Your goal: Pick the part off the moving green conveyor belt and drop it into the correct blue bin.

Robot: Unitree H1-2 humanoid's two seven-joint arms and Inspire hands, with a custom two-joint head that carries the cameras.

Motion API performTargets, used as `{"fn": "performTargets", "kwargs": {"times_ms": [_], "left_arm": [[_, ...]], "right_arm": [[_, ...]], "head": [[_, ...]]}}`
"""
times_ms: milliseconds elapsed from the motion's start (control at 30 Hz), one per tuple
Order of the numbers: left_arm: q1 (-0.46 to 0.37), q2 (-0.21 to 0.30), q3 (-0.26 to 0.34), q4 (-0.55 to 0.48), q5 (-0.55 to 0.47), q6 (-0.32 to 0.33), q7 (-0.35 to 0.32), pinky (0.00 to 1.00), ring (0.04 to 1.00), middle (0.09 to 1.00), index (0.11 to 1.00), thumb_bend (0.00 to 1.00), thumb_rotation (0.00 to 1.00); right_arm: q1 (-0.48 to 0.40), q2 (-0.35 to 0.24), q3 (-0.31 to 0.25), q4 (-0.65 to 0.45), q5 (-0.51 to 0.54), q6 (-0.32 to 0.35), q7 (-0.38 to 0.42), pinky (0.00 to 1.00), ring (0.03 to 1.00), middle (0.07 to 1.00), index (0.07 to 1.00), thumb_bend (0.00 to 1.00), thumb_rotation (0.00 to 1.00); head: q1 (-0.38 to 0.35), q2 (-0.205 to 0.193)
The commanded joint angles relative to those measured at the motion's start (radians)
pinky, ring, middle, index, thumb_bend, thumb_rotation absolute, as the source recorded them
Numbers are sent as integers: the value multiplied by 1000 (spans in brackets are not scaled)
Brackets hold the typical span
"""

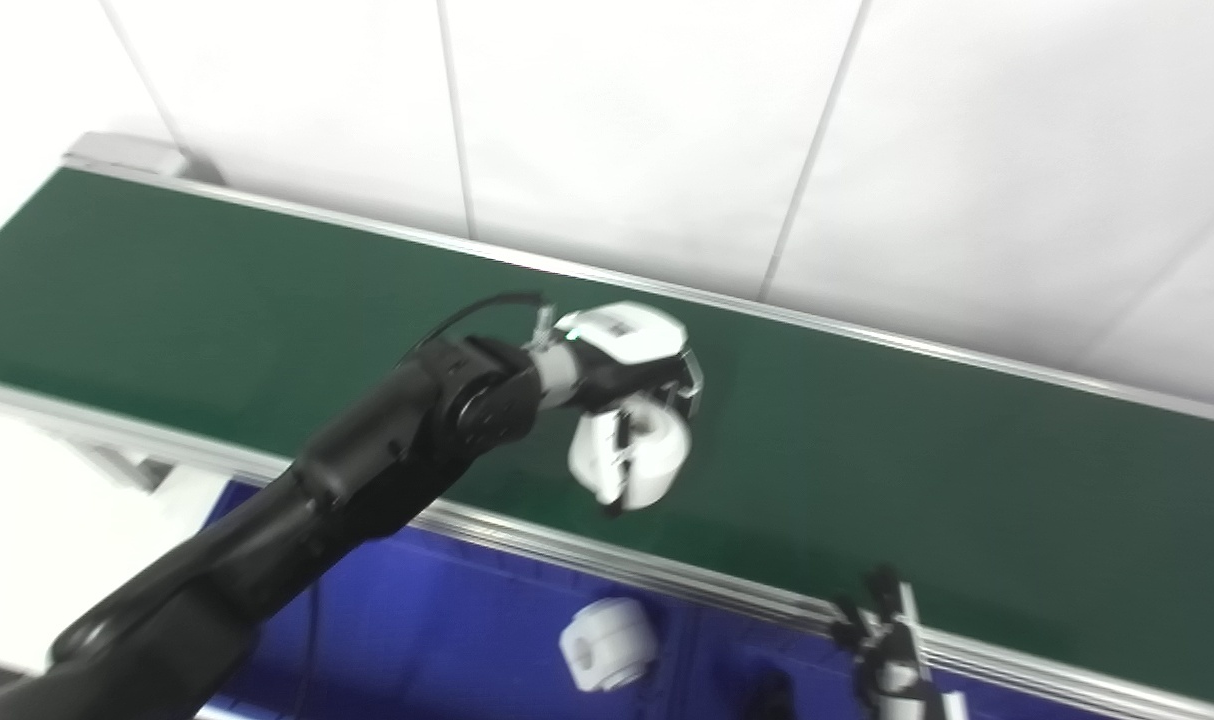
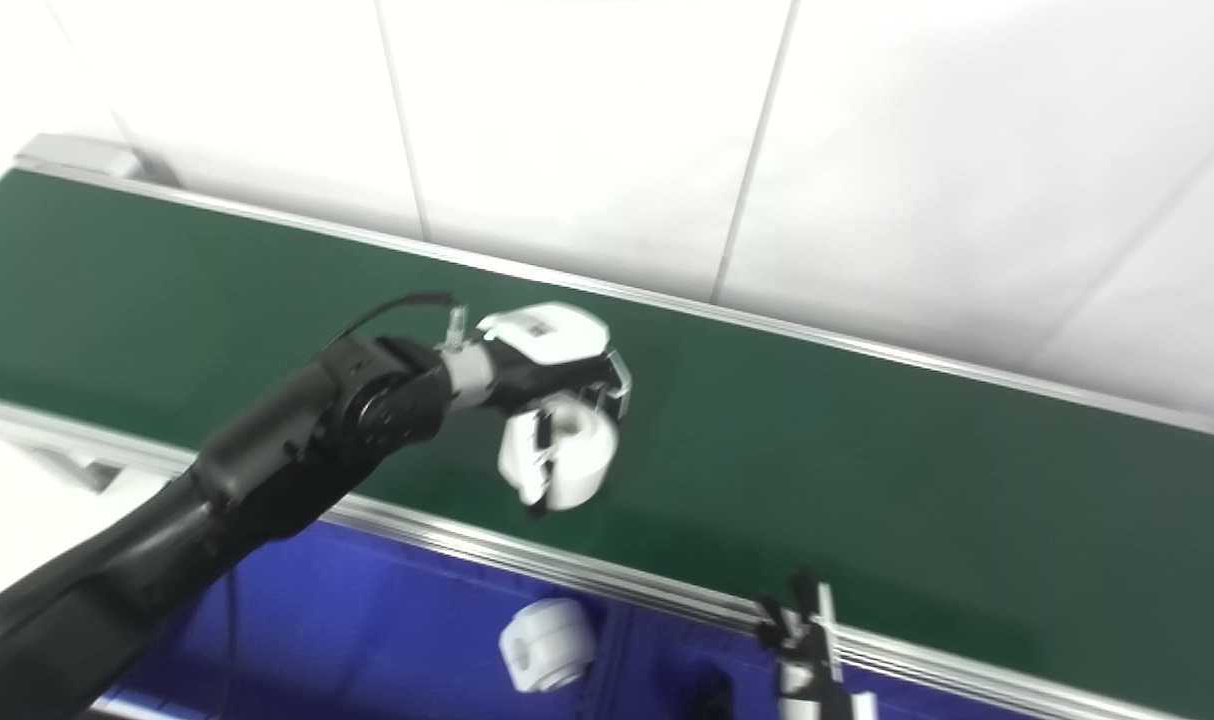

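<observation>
A white panelled wall [image 1: 647, 130] fills the background, its seams running down to a long green conveyor belt [image 1: 917, 470] that crosses the scene on a slant, edged with a silver rail [image 1: 607, 560]. Below the rail lies a blue bin [image 1: 447, 640], and on its floor rests one white part [image 1: 607, 643], a short ring-shaped piece with a hole in its side.

The left arm [image 1: 297, 520], black and long, reaches up from the lower left corner and stretches out over the belt. Its left hand [image 1: 637, 400] points toward the right with the white back of the hand on top and the fingers [image 1: 689, 385] curled down around a second white part [image 1: 635, 460], which it holds clasped above the near half of the belt.

At the bottom edge, right of the bin's part, only the tips of the right hand [image 1: 892, 650] show, blurred; whether it is spread or closed cannot be told.
</observation>
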Motion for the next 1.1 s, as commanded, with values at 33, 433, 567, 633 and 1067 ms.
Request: {"fn": "performTargets", "kwargs": {"times_ms": [33,433,567,633,1067], "left_arm": [[-40,36,41,-91,21,23,-30,192,254,472,486,525,0],[127,154,118,-271,72,64,-121,210,271,473,485,526,0],[215,167,155,-270,76,64,-87,176,229,472,484,527,0],[243,173,167,-276,86,73,-94,153,203,471,483,527,0],[468,198,184,-306,136,78,-99,207,271,474,487,526,0]], "right_arm": [[-10,-12,-12,-50,22,18,17,953,946,1000,1000,812,1000],[-48,-79,-78,-80,100,79,49,969,953,1000,1000,867,1000],[-67,-101,-96,-57,126,74,66,968,946,998,1000,863,1000],[-74,-106,-100,-51,126,78,70,959,938,992,1000,868,1000],[-91,-91,-90,-55,119,100,76,914,914,968,1000,886,994]], "head": [[56,27],[235,47],[275,41],[280,40],[241,61]]}}
